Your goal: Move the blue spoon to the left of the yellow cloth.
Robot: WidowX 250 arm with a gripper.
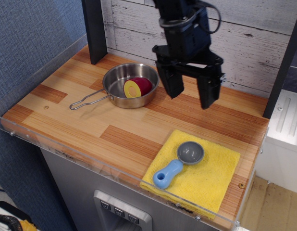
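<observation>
Spoon [179, 164] is what we find first: it lies on the cloth [206, 180], fully within the cloth's edges, grey bowl toward the back and blue handle pointing to the front left corner of the cloth. The cloth sits flat at the front right of the surface [129, 130], its front edge close to the clear plastic rim.

Above and behind the cloth we see the gripper [191, 97], black, hanging in the air with its two fingers pointing down and spread well apart, nothing between them. It is clear of the spoon and of the cloth, and we see bare wood between its fingertips.

Left of the gripper, near the back of the surface, we see a pan [130, 85] with a wire handle reaching to the front left. Inside it rests a toy [137, 87], red outside with a yellow cut face. We cannot tell what kind of food it stands for.
</observation>
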